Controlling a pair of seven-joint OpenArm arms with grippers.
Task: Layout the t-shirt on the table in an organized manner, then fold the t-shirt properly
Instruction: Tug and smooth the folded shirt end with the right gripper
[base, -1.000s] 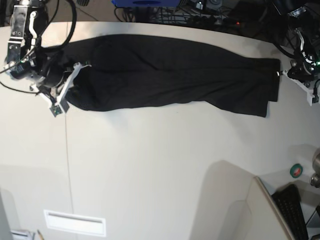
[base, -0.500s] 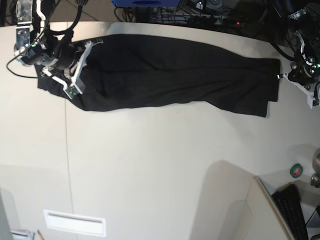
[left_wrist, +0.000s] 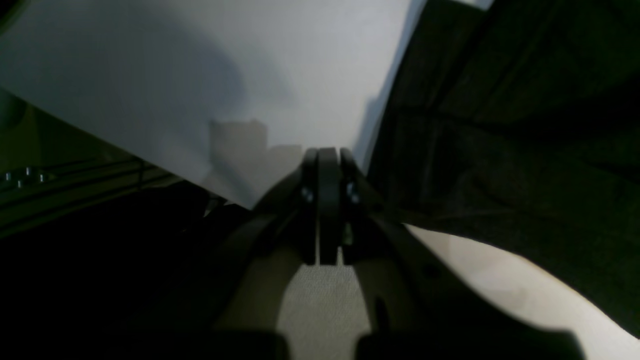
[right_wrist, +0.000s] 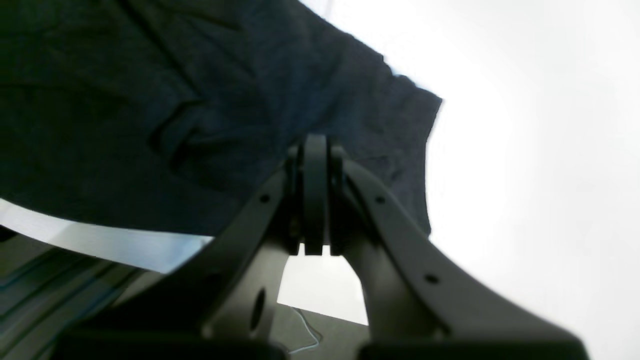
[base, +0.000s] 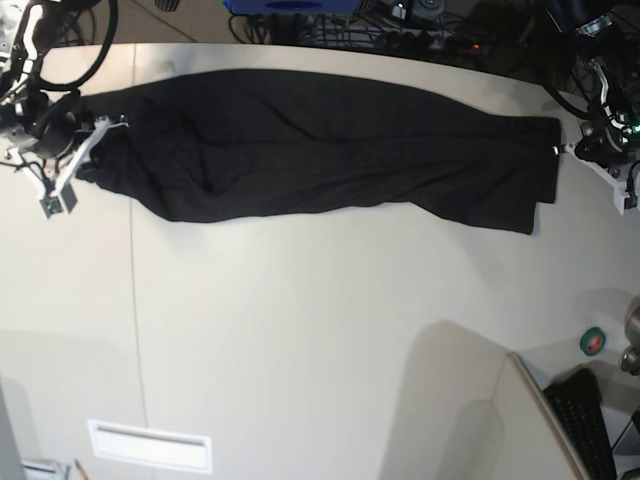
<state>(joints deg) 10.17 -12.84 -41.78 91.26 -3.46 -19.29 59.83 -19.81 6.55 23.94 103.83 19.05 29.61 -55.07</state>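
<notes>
Stretching the t-shirt (base: 330, 150), a long black band across the far half of the table (base: 300, 340), I should draw its ends apart evenly and low, my right gripper (base: 75, 160) and left gripper (base: 585, 150) both pinched together at those ends.

t-shirt (base: 320, 150): no lettering legible (plain black side up)
table (base: 300, 330): no marks or labels that can be read
white plate (base: 150, 446): no writing legible
green roll (base: 594, 341): too small to tell any text
blue thing at far edge (base: 290, 5): no readable brand
</notes>
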